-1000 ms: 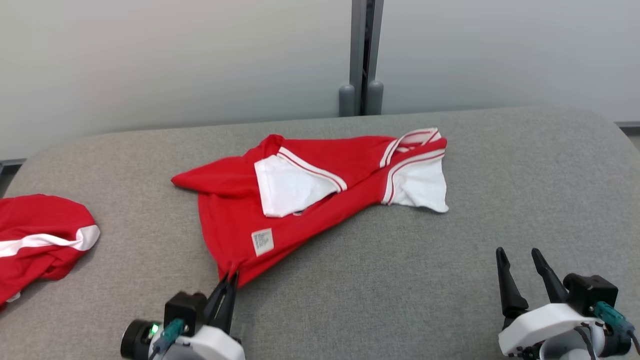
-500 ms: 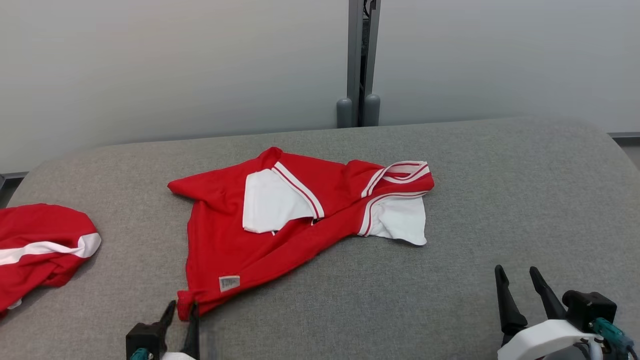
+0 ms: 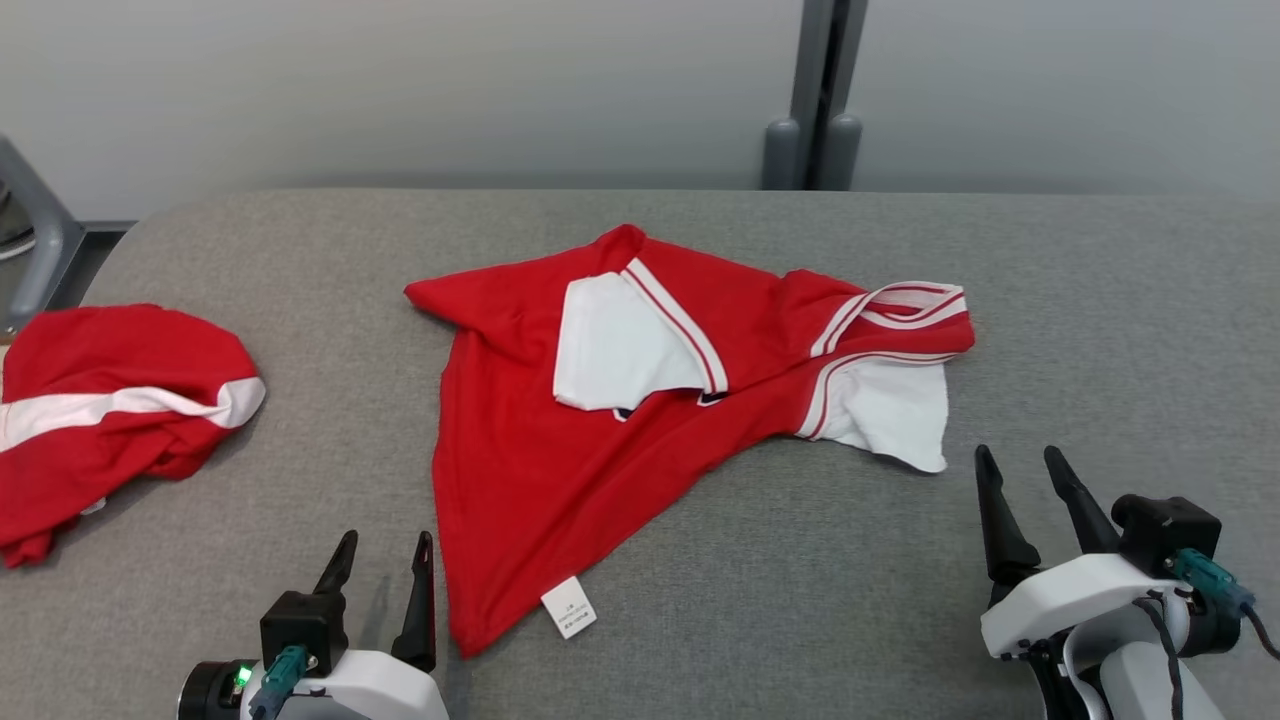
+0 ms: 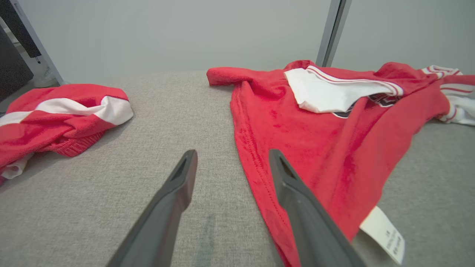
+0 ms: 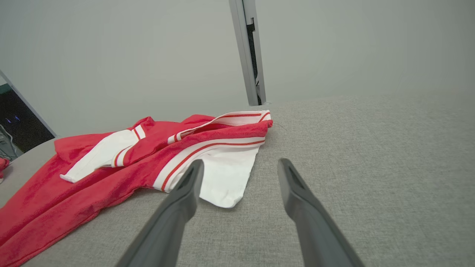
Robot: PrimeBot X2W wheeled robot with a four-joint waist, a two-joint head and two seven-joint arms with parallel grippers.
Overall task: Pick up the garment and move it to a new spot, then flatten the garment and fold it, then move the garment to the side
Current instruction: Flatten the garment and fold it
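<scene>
The garment [image 3: 560,440] is a red shirt with white sleeves and striped trim, lying crumpled across the middle of the grey padded table [image 3: 800,600]. Its near corner with a white label [image 3: 568,606] points toward me. My left gripper [image 3: 385,560] stands open at the bottom left, just left of that corner, with nothing between its fingers; in the left wrist view the garment's [image 4: 326,148] hem runs beside the right finger [image 4: 297,196]. My right gripper [image 3: 1020,480] is open at the lower right, close to the white sleeve [image 3: 890,410], which also shows in the right wrist view [image 5: 222,174].
A second red garment with a white band [image 3: 110,410] lies bunched at the table's left edge, also in the left wrist view [image 4: 59,118]. A grey post [image 3: 815,90] stands behind the table against the pale wall. A grey frame [image 3: 35,235] stands at far left.
My left gripper pulled the garment's corner toward me, then opened and let it go; the corner now lies flat on the table. The head camera has shifted, so the whole scene moved.
</scene>
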